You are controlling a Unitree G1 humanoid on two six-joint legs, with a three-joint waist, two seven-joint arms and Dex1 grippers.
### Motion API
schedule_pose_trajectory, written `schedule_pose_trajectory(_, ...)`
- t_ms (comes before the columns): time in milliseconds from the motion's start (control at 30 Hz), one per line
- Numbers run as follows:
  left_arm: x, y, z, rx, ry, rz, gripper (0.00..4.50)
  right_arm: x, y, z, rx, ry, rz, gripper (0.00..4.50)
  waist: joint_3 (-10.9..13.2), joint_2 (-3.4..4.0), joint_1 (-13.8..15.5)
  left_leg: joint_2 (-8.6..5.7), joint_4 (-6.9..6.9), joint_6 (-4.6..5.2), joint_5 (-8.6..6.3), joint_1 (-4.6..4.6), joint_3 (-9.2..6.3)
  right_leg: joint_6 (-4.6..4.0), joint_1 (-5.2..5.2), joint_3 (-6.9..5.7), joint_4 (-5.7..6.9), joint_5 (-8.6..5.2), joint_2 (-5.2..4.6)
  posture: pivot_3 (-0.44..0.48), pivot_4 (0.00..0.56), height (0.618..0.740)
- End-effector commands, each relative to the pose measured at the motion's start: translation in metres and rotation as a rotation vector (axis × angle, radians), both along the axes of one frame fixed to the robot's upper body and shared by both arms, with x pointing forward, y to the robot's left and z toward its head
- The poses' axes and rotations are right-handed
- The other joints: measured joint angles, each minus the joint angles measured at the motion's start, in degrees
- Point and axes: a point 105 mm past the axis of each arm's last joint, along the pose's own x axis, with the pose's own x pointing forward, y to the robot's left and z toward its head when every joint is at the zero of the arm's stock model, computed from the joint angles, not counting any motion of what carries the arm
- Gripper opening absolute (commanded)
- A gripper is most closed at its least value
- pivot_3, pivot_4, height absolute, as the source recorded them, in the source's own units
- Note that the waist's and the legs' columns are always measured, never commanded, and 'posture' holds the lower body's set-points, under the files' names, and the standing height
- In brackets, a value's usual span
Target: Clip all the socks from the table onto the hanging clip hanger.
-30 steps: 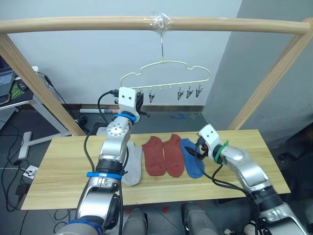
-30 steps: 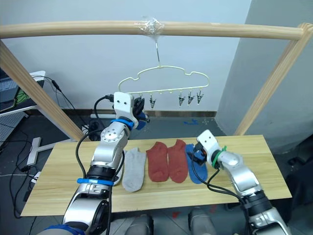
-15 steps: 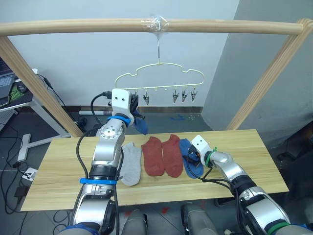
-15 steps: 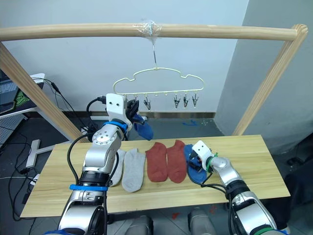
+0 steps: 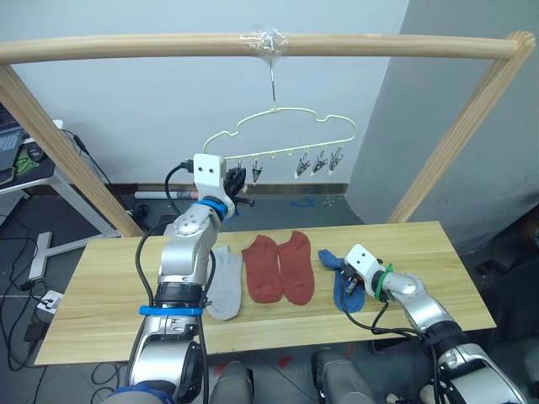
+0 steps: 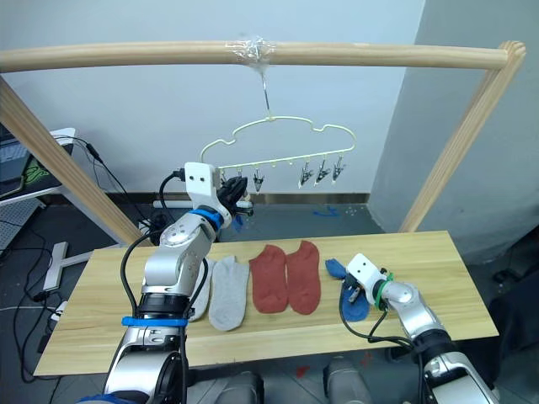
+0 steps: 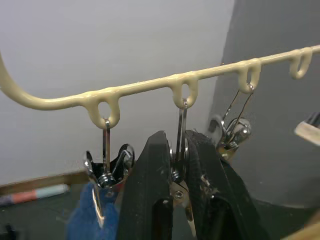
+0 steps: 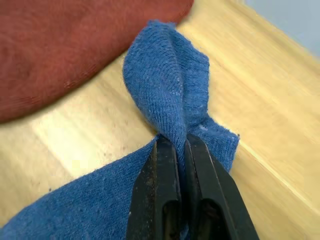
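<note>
The blue sock lies on the table right of the 2 rust red socks, one end bunched up and pinched between the closed fingers of the right gripper. Bare wood stretches from there to the table's right edge. Left of the red pair lie 2 grey socks, with open planks beyond them. The clip hanger hangs from the wooden pole. The left gripper has its fingers closed on the second clip from the left; something blue, probably a sock, hangs at the first clip.
</note>
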Motion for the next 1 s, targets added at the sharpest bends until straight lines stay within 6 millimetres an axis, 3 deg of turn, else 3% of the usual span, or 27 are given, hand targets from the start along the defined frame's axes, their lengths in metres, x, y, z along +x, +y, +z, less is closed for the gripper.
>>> schedule_pose_trajectory(33, -0.003, -0.001, 0.000, -0.284, 0.184, -0.102, 0.13, 0.004, 0.025, 0.053, -0.012, -0.238, 0.108, 0.03, 0.00, 0.00, -0.19, 0.00, 0.00, 0.00, 0.00, -0.01, 0.00, 0.00, -0.01, 0.00, 0.01, 0.00, 0.00, 0.004, 0.148, 0.740)
schedule_pose_trajectory(200, -0.015, -0.005, 0.009, -0.554, 0.312, -0.227, 0.13, -0.005, 0.063, 0.098, 0.083, -0.357, 0.124, 0.03, 0.00, 0.00, -0.27, 0.01, -0.01, 0.00, 0.00, 0.05, -0.02, -0.06, 0.00, -0.01, 0.04, -0.06, 0.01, -0.009, 0.145, 0.740)
schedule_pose_trajectory(300, -0.022, -0.009, 0.011, -0.627, 0.348, -0.283, 0.13, -0.007, 0.084, 0.121, 0.142, -0.410, 0.108, 0.03, -0.01, 0.00, -0.03, 0.01, 0.00, 0.00, 0.00, 0.01, -0.04, -0.05, 0.00, -0.01, 0.00, -0.06, 0.01, -0.013, 0.138, 0.740)
schedule_pose_trajectory(600, -0.030, -0.021, 0.021, -0.685, 0.371, -0.377, 0.13, -0.007, 0.119, 0.139, 0.187, -0.440, 0.117, 0.03, -0.07, -0.10, 0.17, 0.00, -0.01, -0.02, 0.00, -0.03, -0.04, -0.11, -0.04, -0.02, -0.05, -0.09, 0.00, -0.020, 0.123, 0.740)
schedule_pose_trajectory(1000, -0.038, -0.022, 0.018, -0.652, 0.378, -0.400, 0.13, -0.002, 0.121, 0.151, 0.206, -0.476, 0.093, 0.03, -0.07, -0.11, 0.25, 0.00, -0.10, -0.04, -0.01, -0.08, -0.04, -0.07, -0.06, -0.04, -0.11, -0.07, 0.00, -0.017, 0.119, 0.740)
